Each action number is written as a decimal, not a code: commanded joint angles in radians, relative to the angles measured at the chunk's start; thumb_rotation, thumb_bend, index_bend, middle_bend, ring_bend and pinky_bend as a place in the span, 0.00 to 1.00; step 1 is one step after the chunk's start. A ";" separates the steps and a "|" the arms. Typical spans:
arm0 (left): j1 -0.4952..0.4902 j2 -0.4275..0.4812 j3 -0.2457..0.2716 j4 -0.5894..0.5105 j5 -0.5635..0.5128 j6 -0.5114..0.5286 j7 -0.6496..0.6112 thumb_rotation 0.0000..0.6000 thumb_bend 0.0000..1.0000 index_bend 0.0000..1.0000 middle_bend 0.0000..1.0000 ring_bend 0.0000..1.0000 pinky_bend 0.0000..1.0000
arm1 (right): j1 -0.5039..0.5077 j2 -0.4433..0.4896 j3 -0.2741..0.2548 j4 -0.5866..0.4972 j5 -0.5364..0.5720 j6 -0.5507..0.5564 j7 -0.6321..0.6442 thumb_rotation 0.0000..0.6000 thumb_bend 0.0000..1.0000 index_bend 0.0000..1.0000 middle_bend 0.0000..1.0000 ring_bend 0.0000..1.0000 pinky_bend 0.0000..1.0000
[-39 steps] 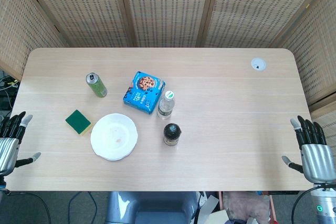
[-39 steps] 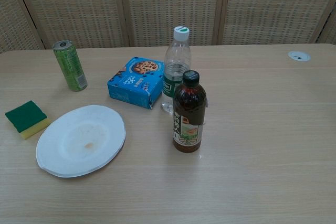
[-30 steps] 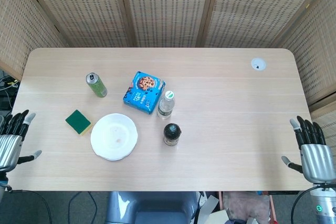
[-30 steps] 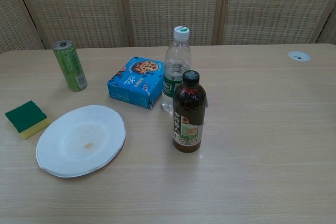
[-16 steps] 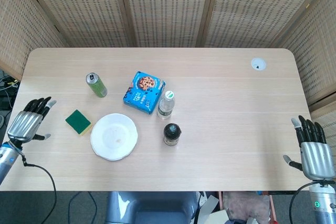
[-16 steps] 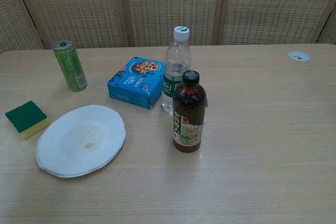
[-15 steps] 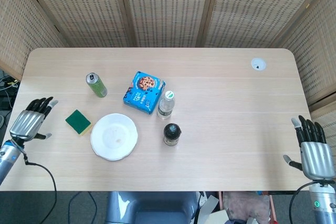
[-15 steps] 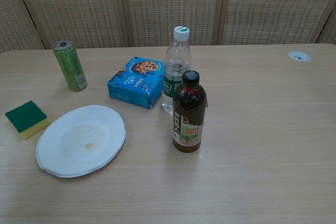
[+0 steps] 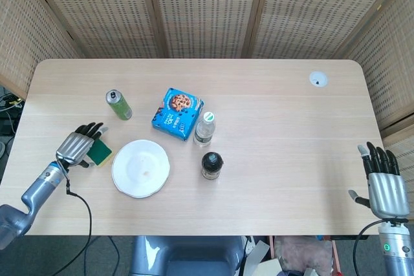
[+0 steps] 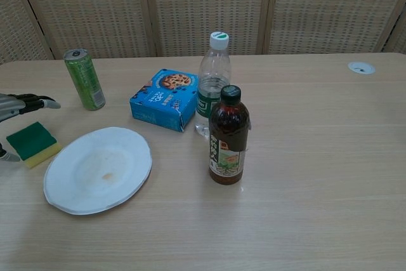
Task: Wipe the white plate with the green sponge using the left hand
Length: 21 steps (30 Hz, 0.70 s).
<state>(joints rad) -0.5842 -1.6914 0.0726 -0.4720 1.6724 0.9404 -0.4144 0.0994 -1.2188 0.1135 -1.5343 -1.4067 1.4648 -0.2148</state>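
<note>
The green sponge (image 9: 101,153) with its yellow underside lies flat on the table, just left of the white plate (image 9: 140,168). A small orange stain marks the plate (image 10: 98,169). My left hand (image 9: 80,146) hovers over the sponge's left part, fingers spread and holding nothing. In the chest view the left hand (image 10: 18,106) enters from the left edge, its fingers above the sponge (image 10: 30,140); whether it touches the sponge I cannot tell. My right hand (image 9: 382,183) hangs open beyond the table's right edge, far from everything.
A green can (image 9: 119,105) stands behind the sponge. A blue cookie box (image 9: 177,114), a clear water bottle (image 9: 204,128) and a dark tea bottle (image 9: 211,165) stand right of the plate. A cable grommet (image 9: 317,79) sits at the far right.
My left hand has swung in from off the table's left edge and now reaches the sponge. The sponge, the plate and the right hand have not moved.
</note>
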 commanded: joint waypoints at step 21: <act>-0.016 -0.011 0.016 0.009 -0.015 0.076 -0.013 1.00 0.01 0.46 0.37 0.29 0.40 | -0.001 0.017 0.004 -0.007 0.006 -0.002 0.042 1.00 0.00 0.00 0.00 0.00 0.00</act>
<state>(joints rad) -0.6041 -1.7179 0.0925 -0.4456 1.6581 0.9890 -0.4168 0.0987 -1.2021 0.1176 -1.5413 -1.4009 1.4632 -0.1727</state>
